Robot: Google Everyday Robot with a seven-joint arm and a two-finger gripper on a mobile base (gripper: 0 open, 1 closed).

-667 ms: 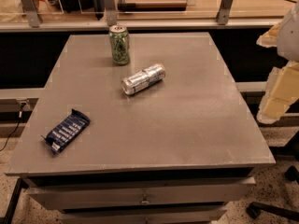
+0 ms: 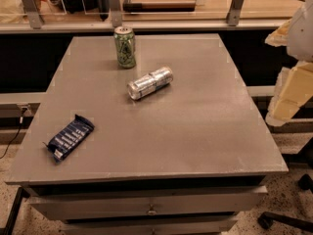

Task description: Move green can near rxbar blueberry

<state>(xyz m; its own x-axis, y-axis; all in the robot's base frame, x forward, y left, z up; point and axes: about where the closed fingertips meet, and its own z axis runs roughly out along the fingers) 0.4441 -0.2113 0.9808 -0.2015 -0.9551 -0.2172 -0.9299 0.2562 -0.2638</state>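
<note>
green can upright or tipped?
Upright: the green can stands on its base, silver top up. The gripper is beyond the table, at its right edge.

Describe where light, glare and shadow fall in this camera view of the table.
Camera view: soft, even light, a pale sheen on the table top; bright glints on the silver can; the green can and rxbar cast only faint shadows; dark band under the table's front edge; the hand, at the right edge off the table, is brightly lit.

The grey bench (image 2: 195, 146) is lying open between the green-and-white can (image 2: 125, 47) and the flat dark-blue wrapped bar (image 2: 70, 137). A silver can (image 2: 150, 82) on its side is flanking that lane; the cream pincer (image 2: 288, 94) is hanging off-bench, right.
</note>
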